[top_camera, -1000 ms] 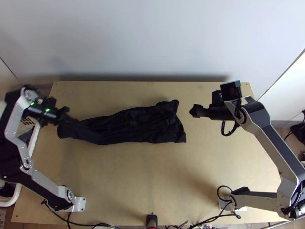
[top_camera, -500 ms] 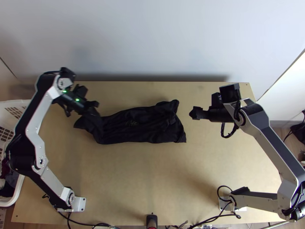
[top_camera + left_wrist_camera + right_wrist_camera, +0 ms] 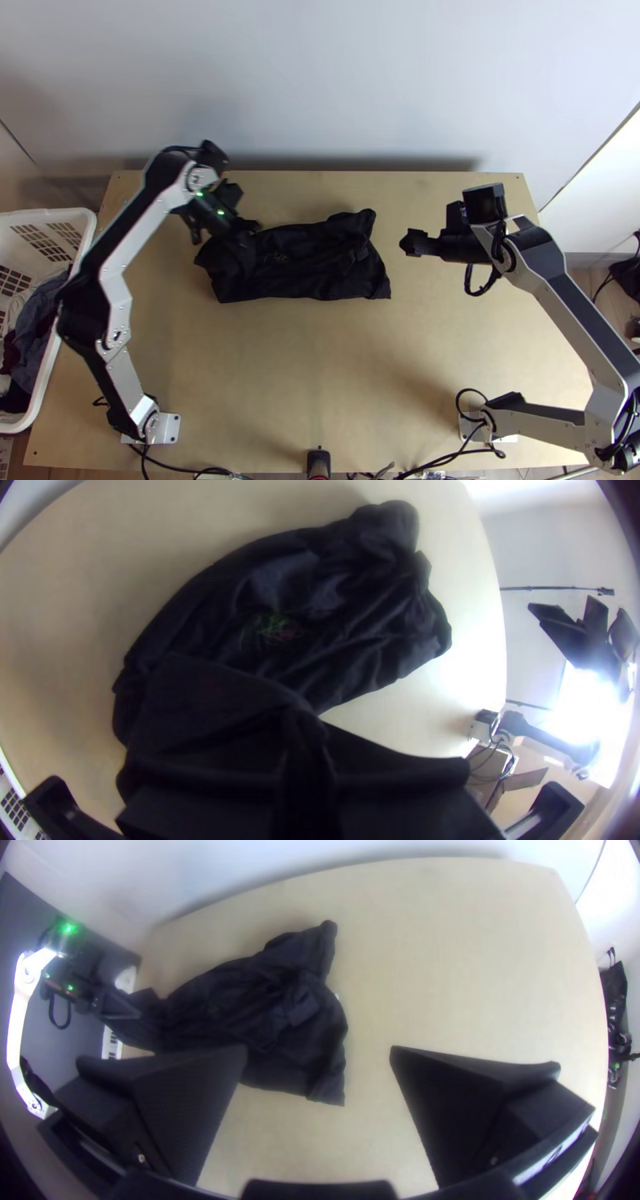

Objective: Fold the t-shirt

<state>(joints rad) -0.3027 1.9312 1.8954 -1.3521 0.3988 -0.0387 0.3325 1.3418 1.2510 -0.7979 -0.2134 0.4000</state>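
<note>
At the left end of the shirt [image 3: 312, 264], cloth is gripped by the left pincer [image 3: 242, 230], as far as black on black can be told. The shirt is bundled narrow on the bench [image 3: 320, 368]. Beyond its right end, the right pincer [image 3: 406, 242] is held open. Crosswise folding is judged underway; next, the gripped end should be laid over the rest and released.

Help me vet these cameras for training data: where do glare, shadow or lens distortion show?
Left wrist view: white glare beyond the table and shine on it beside the t-shirt; top view: soft shadow low on the wall; right wrist view: the table's edges bow and corners darken.
</note>
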